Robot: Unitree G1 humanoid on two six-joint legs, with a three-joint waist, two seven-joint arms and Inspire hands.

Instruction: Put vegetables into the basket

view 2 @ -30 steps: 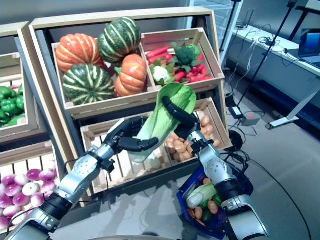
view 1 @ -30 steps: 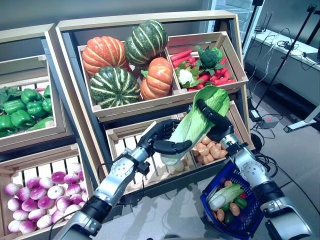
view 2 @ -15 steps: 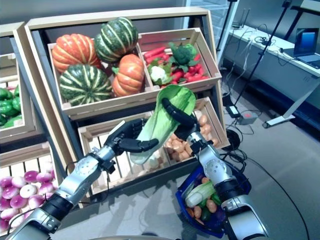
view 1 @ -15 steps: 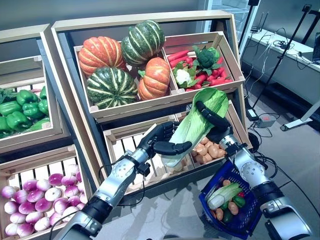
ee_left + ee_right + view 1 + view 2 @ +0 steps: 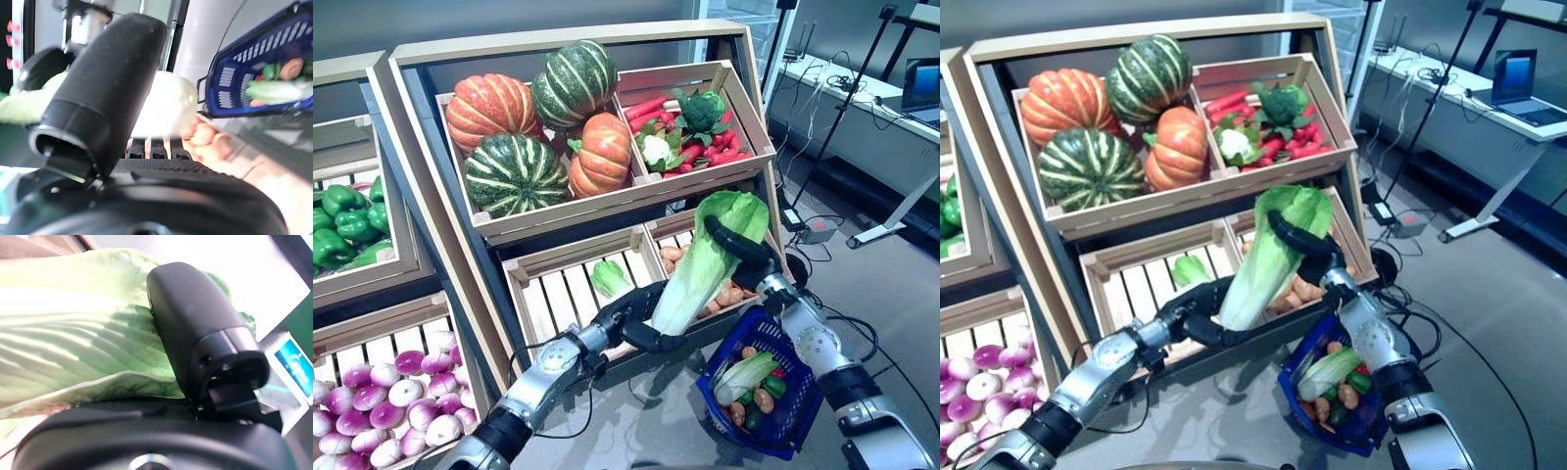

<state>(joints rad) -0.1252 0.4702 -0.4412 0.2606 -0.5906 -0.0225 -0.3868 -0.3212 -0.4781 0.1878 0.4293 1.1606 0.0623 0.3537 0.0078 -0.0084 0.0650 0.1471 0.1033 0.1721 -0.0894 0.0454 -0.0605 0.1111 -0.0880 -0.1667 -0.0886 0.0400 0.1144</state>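
Note:
A long napa cabbage with a pale stalk and green leafy top hangs tilted in front of the lower crates, held by my right hand. My left hand is spread open at its white base. My right hand grips the leafy top, thumb across the leaf. The blue basket hangs at my right forearm, just below and right of the cabbage. It holds another cabbage, potatoes and green vegetables.
The wooden stand carries crates of pumpkins, red radishes with broccoli and cauliflower, green peppers, turnips and potatoes. Another napa cabbage, partly hidden by my left hand, lies in the slatted crate. A desk with a laptop stands far right.
My right hand has carried the cabbage down and to the right, nearer the basket. The view has shifted too, and the slatted crate with its napa cabbage now shows.

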